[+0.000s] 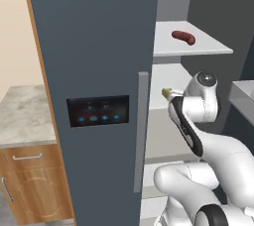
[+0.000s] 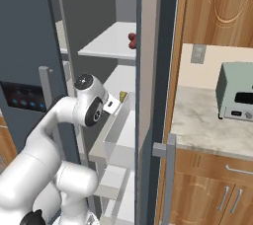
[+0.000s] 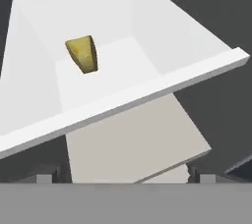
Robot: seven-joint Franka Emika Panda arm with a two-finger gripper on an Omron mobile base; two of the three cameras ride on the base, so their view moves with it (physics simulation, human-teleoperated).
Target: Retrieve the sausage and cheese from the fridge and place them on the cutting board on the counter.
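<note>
1. You see the fridge (image 1: 94, 46) w/ its right door open; the sausage (image 1: 183, 36) lies on an upper white shelf (image 1: 198, 46).
2. The cheese (image 3: 82, 54) sits in a white bin (image 3: 147, 88) below, untouched.
3. Your gripper (image 3: 125, 178) hangs in front of the bin, tips spread wide, holding nothing.

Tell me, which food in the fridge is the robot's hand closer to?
The cheese, the yellow wedge in the white bin before the hand; the sausage lies one shelf higher.
</note>
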